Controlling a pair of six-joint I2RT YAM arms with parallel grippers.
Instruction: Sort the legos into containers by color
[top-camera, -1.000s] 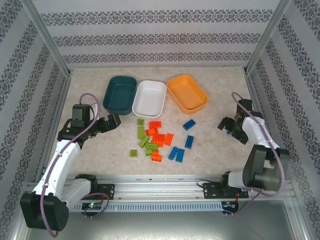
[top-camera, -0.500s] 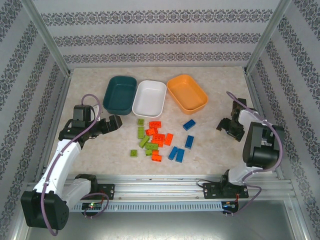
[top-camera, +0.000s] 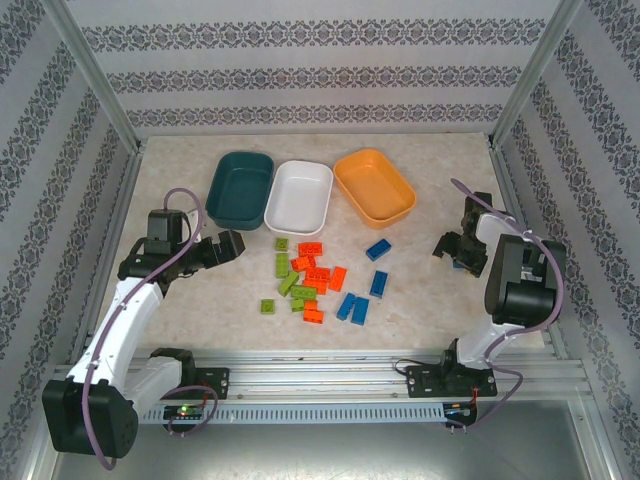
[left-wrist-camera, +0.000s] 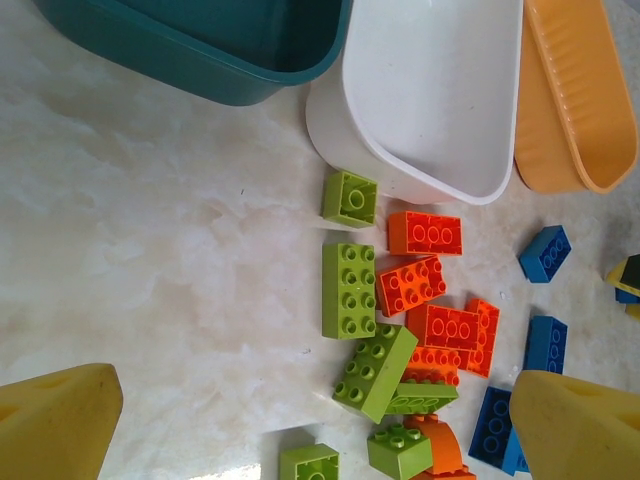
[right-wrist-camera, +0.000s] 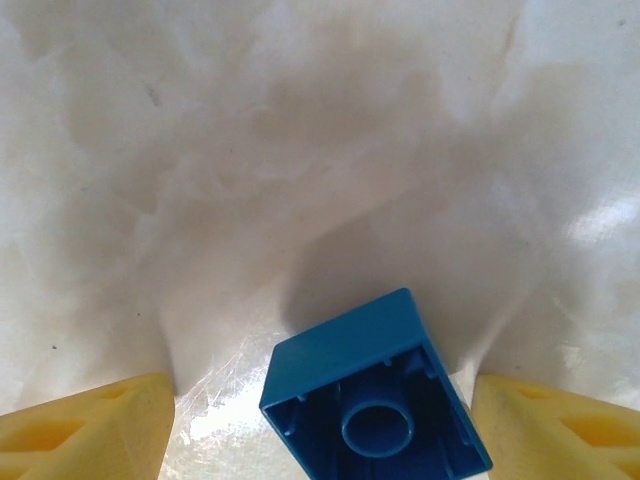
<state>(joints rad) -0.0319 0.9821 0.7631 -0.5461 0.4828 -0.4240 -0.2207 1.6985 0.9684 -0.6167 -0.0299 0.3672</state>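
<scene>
Three shallow rounded-rectangle plastic trays stand in a row at the upper centre of the top view: the dark teal tray (top-camera: 240, 188) at left, the white tray (top-camera: 299, 196) in the middle and the orange tray (top-camera: 375, 186) at right. The teal and white trays sit side by side; the orange tray is just beside the white one.

Below the trays, small studded plastic bricks lie in a loose group on the pale marbled surface (top-camera: 180, 300). The lime green bricks (top-camera: 283, 265) are toward the left, the orange-red bricks (top-camera: 316, 274) are in the centre and the blue bricks (top-camera: 352, 306) are toward the right.

The left end effector (top-camera: 228, 246) is at middle left of the top view, near the group but apart from it. Its fingers are spread wide and hold nothing.

The right end effector (top-camera: 458, 250) is at middle right, well apart from the group. In the right wrist view, one blue brick (right-wrist-camera: 372, 400) sits at lower centre between the yellow fingers (right-wrist-camera: 85, 435), its hollow underside facing the camera. Bare surface shows between the brick and the lower-left finger, while the brick's other edge meets the lower-right finger. The brick is not gripped.
</scene>
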